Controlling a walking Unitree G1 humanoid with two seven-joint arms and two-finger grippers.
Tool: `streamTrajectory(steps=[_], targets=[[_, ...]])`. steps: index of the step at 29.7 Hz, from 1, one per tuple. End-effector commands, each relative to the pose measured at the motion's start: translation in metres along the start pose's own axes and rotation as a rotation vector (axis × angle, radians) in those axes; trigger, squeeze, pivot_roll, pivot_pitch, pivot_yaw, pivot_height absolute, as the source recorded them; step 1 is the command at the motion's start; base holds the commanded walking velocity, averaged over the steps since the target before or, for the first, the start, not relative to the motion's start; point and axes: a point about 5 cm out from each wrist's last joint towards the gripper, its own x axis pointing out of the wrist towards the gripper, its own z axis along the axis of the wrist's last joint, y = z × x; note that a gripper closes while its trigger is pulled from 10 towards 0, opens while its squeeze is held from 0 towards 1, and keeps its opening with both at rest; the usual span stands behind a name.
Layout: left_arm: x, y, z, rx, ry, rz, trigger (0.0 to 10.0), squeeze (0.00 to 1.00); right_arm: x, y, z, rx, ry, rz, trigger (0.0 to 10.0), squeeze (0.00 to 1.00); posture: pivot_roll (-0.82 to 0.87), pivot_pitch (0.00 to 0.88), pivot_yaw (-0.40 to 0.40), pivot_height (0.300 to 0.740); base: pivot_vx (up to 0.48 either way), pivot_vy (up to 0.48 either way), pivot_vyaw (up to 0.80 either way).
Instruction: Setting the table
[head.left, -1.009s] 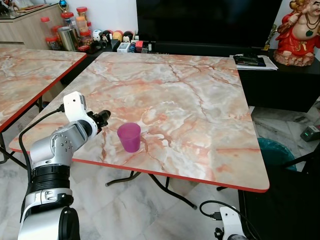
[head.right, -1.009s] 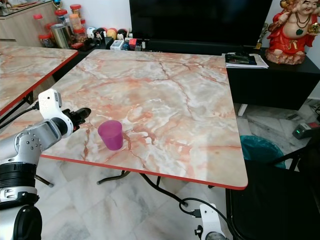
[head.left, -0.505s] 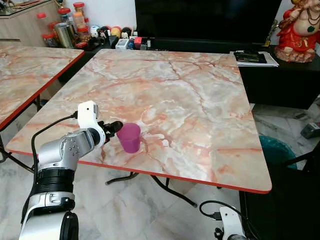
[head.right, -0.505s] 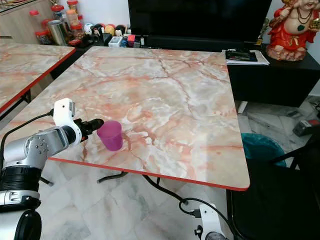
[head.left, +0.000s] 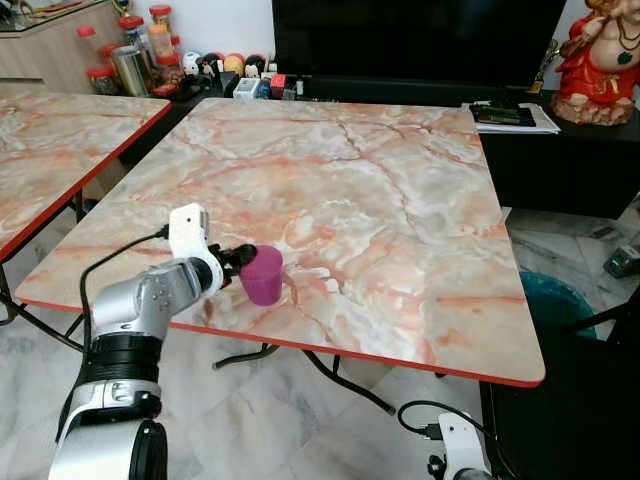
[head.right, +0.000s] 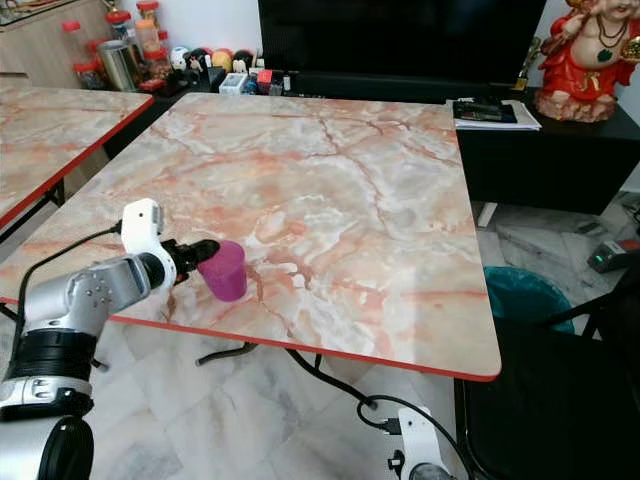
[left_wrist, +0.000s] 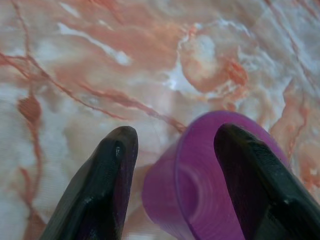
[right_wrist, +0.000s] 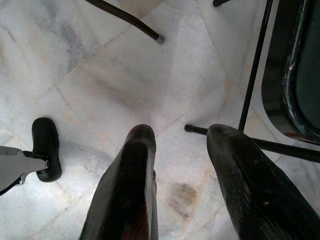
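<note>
Advancing since the earlier frame, left gripper (head.left: 243, 259) is now straddling the purple cup's (head.left: 264, 274) rim, fingers spread, not gripping. Cup is standing near the marble table's (head.left: 400, 210) front edge. Right gripper (right_wrist: 182, 150) is hanging open above floor.

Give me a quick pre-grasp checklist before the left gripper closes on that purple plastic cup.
1. Left gripper open: ok.
2. Purple plastic cup upright on the marble-patterned table: ok.
3. Cup centred between the fingers: not ok; in the left wrist view one finger overlaps the rim, the other stands beside the cup.
4. Cup's margin from the table's red near edge: small, but the cup is fully on the table.
5. Right gripper idle, low over the floor: ok.
</note>
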Motion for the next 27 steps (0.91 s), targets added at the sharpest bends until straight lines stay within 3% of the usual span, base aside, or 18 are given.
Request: streamTrajectory(steps=[1,7,8,9,10,11,12,17,19,27], targets=[[0.0017,-0.0016,0.0062,0.029,-0.014,0.017,10.0,0.00,0.0002,0.0015,0.0024,0.018,-0.004,-0.002,10.0,0.00,0.04,0.000,0.044,0.740,0.000,0.000,0.00],[0.0040,-0.0016,0.0055,0.037,-0.011,0.031,10.0,0.00,0.0002,0.0015,0.0028,0.022,-0.005,-0.003,10.0,0.00,0.04,0.000,0.046,0.740,0.000,0.000,0.00],[0.0041,-0.0015,0.0056,0.039,-0.011,0.034,9.5,0.00,0.0002,0.0015,0.0029,0.021,-0.005,-0.003,10.0,0.00,0.03,0.000,0.046,0.740,0.000,0.000,0.00],[0.0042,-0.0012,0.0054,0.043,-0.011,0.039,4.7,0.00,0.0002,0.0015,0.0031,0.021,-0.005,-0.003,10.0,0.00,0.03,0.000,0.046,0.740,0.000,0.000,0.00],[0.0044,-0.0013,0.0053,0.043,-0.011,0.038,2.5,0.00,0.0002,0.0014,0.0033,0.022,-0.006,-0.004,10.0,0.00,0.04,0.000,0.045,0.740,0.000,0.000,0.00],[0.0044,-0.0013,0.0053,0.043,-0.011,0.038,2.5,0.00,0.0002,0.0014,0.0033,0.022,-0.006,-0.004,10.0,0.00,0.04,0.000,0.045,0.740,0.000,0.000,0.00],[0.0045,-0.0014,0.0051,0.043,-0.010,0.038,1.6,0.00,0.0002,0.0014,0.0034,0.021,-0.006,-0.004,10.0,0.00,0.04,0.000,0.045,0.740,0.000,0.000,0.00],[0.0050,-0.0010,0.0033,0.043,-0.006,0.039,1.0,0.00,0.0002,0.0010,0.0039,0.021,-0.007,-0.005,10.0,0.00,0.04,0.000,0.044,0.740,0.000,0.000,0.00],[0.0048,-0.0002,0.0028,0.042,-0.006,0.042,0.0,0.00,0.0002,0.0010,0.0040,0.021,-0.007,-0.005,10.0,0.00,0.04,0.000,0.044,0.740,0.000,0.000,0.00],[0.0047,-0.0020,0.0015,0.044,0.001,0.030,0.0,0.00,0.0003,0.0012,0.0046,0.022,-0.008,-0.004,10.0,0.00,0.04,0.000,0.045,0.740,0.000,0.000,0.00]])
